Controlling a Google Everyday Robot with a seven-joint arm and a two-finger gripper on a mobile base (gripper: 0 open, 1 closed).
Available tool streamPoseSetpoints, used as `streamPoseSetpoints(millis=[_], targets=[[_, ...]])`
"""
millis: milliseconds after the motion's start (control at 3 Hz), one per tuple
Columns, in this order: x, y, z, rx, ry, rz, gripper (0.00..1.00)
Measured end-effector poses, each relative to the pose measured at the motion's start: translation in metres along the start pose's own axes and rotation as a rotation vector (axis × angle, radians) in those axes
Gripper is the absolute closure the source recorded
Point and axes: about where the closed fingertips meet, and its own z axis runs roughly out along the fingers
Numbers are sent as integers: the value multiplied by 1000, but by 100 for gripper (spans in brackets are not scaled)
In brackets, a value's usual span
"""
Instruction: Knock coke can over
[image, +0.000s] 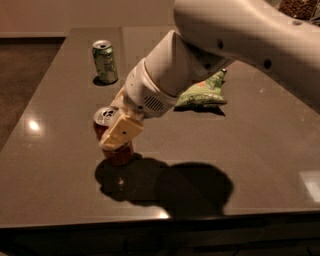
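Red coke can (106, 116) — gripper (118, 137) against its side.

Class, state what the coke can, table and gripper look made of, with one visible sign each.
The coke can: likely painted metal, silvery top with tab. The table: glossy dark surface, perhaps stone or laminate; it mirrors lights. The gripper, against the can: probably matte cream plastic.

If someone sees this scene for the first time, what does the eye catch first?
First, the big white arm reaching from the upper right, with its gripper right at the tilted coke can near the front left of the table, above a heavy shadow. Next, the green can standing alone at the far left, and a crumpled green bag at mid-table beside the arm.
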Motion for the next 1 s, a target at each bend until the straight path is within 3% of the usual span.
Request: streamPoseSetpoints(millis=[333, 667, 1000], targets=[[-3, -9, -25, 60, 90, -19, 87], [0, -16, -41, 101, 255, -35, 100], [14, -24, -38, 94, 468, -44, 100]])
